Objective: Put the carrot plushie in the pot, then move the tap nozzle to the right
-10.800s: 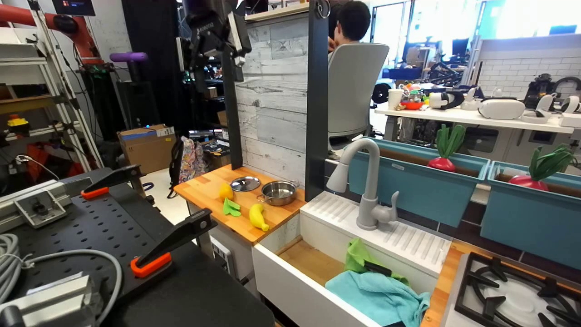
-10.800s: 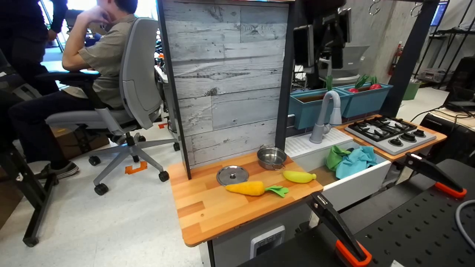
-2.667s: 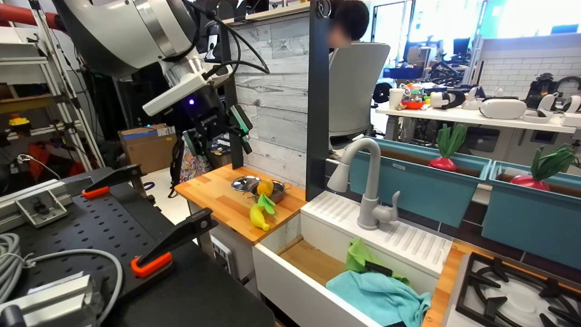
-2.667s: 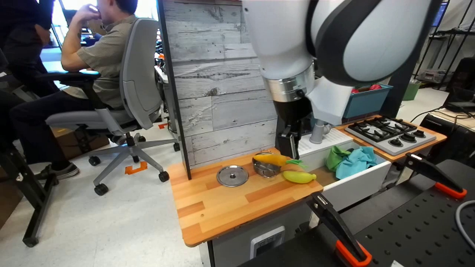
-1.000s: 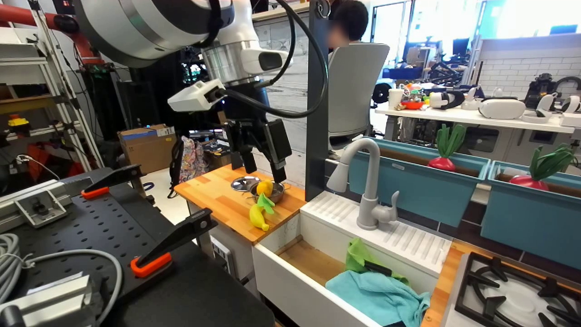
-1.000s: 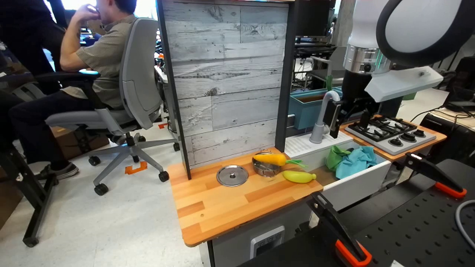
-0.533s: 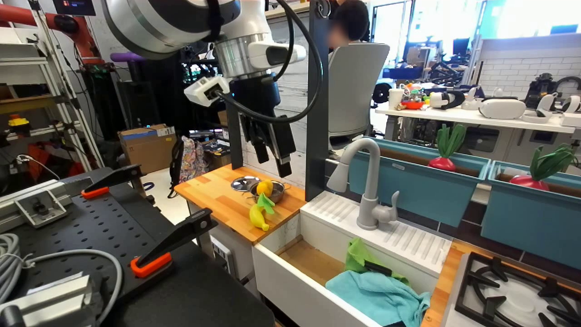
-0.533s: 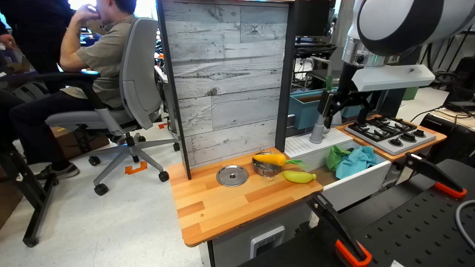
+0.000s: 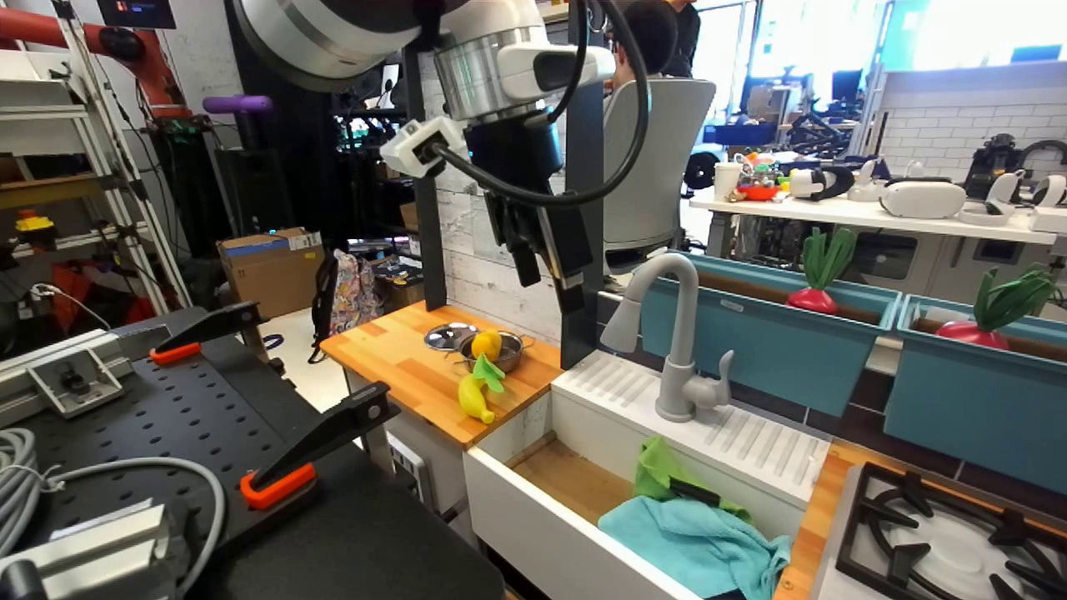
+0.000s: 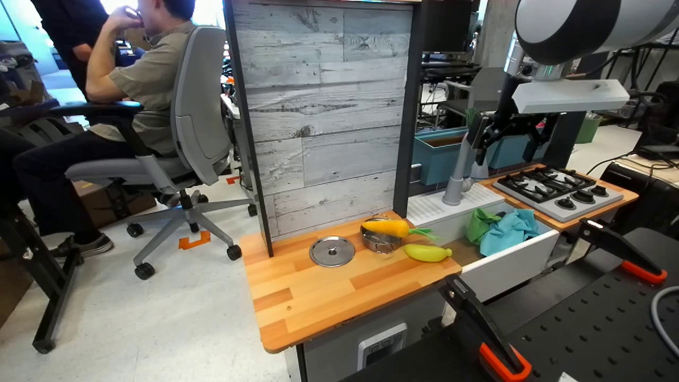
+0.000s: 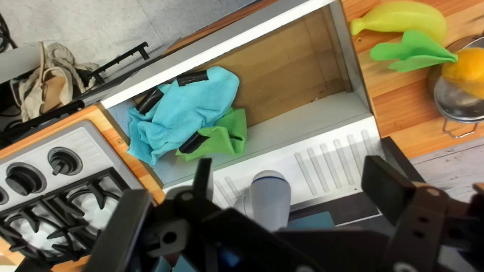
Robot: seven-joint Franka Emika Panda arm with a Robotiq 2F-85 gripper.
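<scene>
Hand (image 11: 289,172) spread wide near the tap nozzle (image 11: 270,200).
In the wrist view the grey nozzle shows between the parted fingers (image 11: 383,185); whether it touches either cannot be told. Lower than the hand, a blue towel (image 11: 189,111) and a green cloth (image 11: 230,130) lie bunched in the sink (image 11: 227,47). To one side of the hand sits the stove (image 10: 559,193); to the other, the carrot plushie (image 10: 390,228) lies across the pot (image 10: 383,245) on the wooden tabletop (image 10: 302,313), its green leaves poking past the rim. Just beside the pot is a yellow banana (image 10: 427,253); farther from the hand, the steel lid (image 10: 332,257) lies flat.
</scene>
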